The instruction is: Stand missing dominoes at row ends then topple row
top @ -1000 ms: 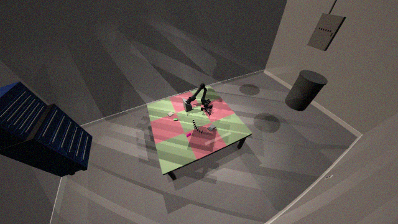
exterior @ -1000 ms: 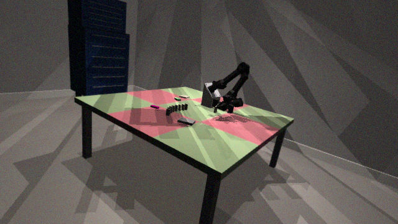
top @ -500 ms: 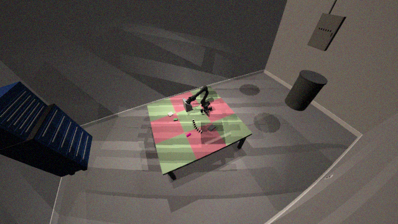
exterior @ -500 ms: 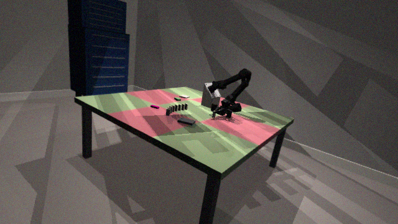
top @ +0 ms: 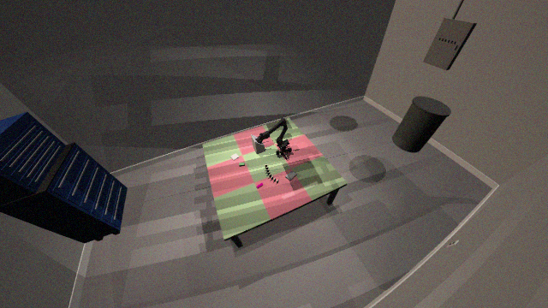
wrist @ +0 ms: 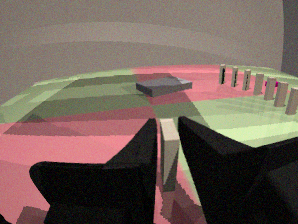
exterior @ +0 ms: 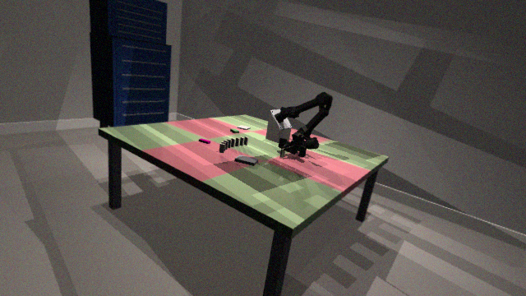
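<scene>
A curved row of several small dark-and-tan dominoes (top: 268, 173) (exterior: 232, 143) (wrist: 258, 84) stands upright on the table. My gripper (exterior: 283, 146) (wrist: 166, 123) is apart from that row, low over the table, and is slightly open. A single tan domino (exterior: 283, 153) (wrist: 170, 150) stands upright between the fingers. In the wrist view a narrow gap shows on its left side and a thinner one on its right. Its foot appears to be on the table, partly in shadow. The table right beside it shows between the fingers.
A grey slab (top: 291, 175) (exterior: 246, 160) (wrist: 162, 87) lies ahead of the gripper, near the row. A magenta block (top: 259, 186) (exterior: 205, 141) lies beyond the row. A green block (top: 241, 164) (exterior: 234, 131) and a white flat piece (top: 235, 156) (exterior: 243, 127) lie farther off. A grey box (top: 258, 146) (exterior: 276, 132) stands by the arm.
</scene>
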Motion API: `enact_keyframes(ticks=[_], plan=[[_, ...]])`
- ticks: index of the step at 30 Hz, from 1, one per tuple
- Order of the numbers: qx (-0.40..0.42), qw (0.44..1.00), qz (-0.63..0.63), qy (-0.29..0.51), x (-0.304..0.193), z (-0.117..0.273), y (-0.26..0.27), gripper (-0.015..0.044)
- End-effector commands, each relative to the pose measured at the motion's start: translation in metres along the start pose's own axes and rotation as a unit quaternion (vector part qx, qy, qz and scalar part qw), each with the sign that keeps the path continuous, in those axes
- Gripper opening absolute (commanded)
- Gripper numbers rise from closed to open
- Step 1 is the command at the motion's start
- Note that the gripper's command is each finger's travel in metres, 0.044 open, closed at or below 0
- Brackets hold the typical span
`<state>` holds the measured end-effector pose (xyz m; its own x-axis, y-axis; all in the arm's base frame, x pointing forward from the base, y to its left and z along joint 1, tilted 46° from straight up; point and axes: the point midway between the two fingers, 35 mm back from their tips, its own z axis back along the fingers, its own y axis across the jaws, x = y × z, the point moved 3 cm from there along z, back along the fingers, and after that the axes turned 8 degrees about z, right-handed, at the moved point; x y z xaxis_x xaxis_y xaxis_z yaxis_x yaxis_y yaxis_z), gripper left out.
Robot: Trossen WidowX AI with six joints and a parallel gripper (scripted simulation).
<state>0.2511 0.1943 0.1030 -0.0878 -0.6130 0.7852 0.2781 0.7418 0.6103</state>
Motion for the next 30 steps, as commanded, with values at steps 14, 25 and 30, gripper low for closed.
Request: enact_keyframes(ticks=[14, 25, 30], plan=[[-0.001, 1.000, -0.003, -0.002, 0.013, 0.000, -0.001, 0.0440], [0.008, 0.998, 0.055, 0.026, 0.047, -0.010, 0.001, 0.0440], [0.039, 0.972, 0.210, 0.101, 0.043, -0.041, 0.020, 0.0440]])
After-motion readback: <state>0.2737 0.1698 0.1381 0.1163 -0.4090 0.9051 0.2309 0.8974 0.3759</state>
